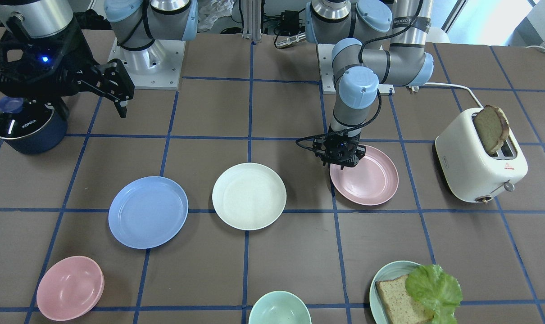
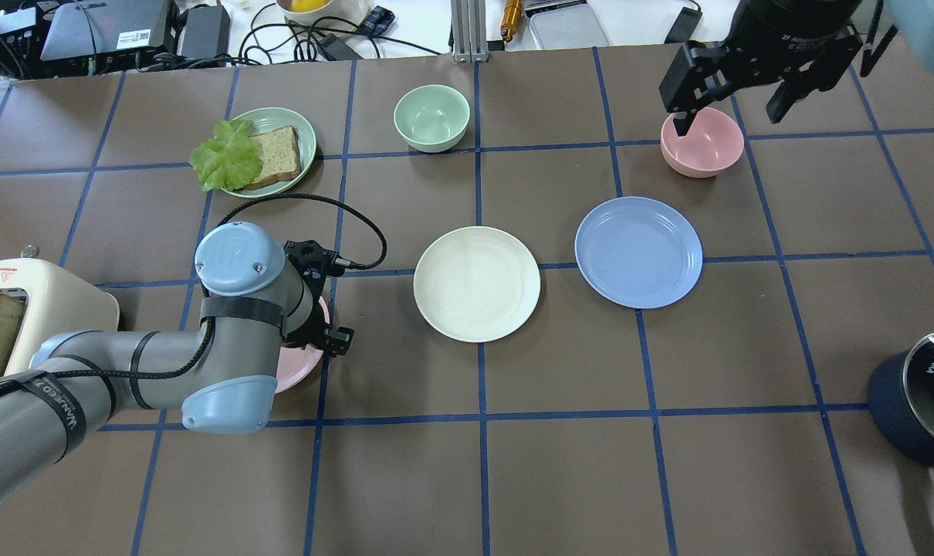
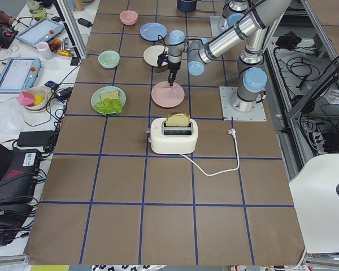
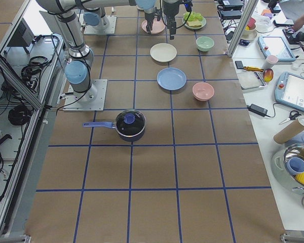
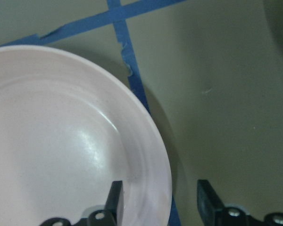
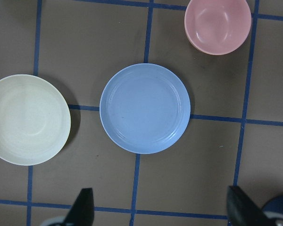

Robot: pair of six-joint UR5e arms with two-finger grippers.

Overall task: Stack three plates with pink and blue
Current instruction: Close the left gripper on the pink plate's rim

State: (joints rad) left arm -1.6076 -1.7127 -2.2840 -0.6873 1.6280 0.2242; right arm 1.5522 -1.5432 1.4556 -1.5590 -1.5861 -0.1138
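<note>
The pale pink plate (image 1: 371,180) lies on the table next to the toaster. My left gripper (image 1: 343,163) is low at its rim. In the left wrist view the gripper (image 5: 160,202) is open, one finger inside the pink plate (image 5: 61,141) and one outside, straddling the rim. The cream-white plate (image 1: 249,195) lies at the table's middle and the periwinkle blue plate (image 1: 147,211) beside it, apart from it. My right gripper (image 2: 733,108) is open and empty, high above the table. Its wrist view shows the blue plate (image 6: 145,108) and the cream plate (image 6: 26,120) below.
A pink bowl (image 1: 70,288) and a green bowl (image 1: 279,308) stand on the far side from me. A teal plate (image 1: 380,274) holds bread and lettuce. A white toaster (image 1: 475,162) with bread stands beside the pink plate. A dark lidded pot (image 1: 27,126) sits under my right arm.
</note>
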